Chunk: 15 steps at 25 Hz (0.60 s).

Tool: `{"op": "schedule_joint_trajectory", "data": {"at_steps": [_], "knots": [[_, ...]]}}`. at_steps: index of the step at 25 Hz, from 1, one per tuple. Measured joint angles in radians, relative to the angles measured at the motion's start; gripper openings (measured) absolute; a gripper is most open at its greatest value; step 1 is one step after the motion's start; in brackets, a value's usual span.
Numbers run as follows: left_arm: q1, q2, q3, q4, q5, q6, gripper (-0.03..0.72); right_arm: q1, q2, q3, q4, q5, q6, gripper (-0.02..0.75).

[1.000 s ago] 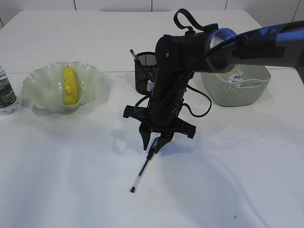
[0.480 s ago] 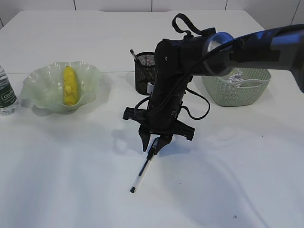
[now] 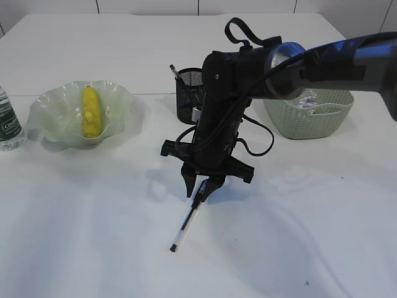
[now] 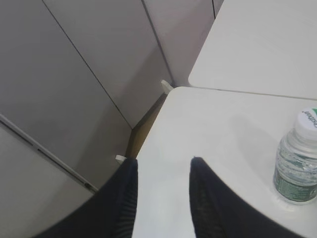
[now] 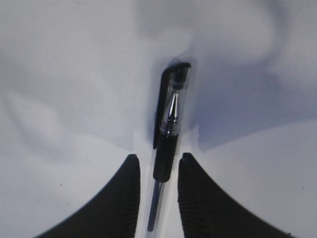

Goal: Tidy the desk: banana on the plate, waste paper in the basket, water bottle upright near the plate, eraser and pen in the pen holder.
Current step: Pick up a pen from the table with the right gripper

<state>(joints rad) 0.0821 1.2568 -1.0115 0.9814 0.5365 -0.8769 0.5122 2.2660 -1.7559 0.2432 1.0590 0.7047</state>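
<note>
Nothing has shifted: right gripper (image 3: 200, 188) still straddles the pen (image 3: 188, 220), fingers part-open, not visibly clamping. Banana (image 3: 90, 112) in plate (image 3: 49, 112); paper (image 3: 307, 99) in basket (image 3: 298, 124).

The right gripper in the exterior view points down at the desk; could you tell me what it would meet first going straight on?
The pen, which lies between its fingers; just beneath it is the desk.
</note>
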Motion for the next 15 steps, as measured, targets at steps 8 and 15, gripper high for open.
{"op": "schedule_joint_trajectory", "data": {"at_steps": [8,15], "knots": [[0.000,0.000,0.000,0.000,0.000,0.000,0.241,0.000,0.000,0.000,-0.013,-0.001,0.010,0.202],[0.000,0.000,0.000,0.000,0.000,0.000,0.241,0.000,0.000,0.000,-0.015,-0.003,0.013,0.202]]}}
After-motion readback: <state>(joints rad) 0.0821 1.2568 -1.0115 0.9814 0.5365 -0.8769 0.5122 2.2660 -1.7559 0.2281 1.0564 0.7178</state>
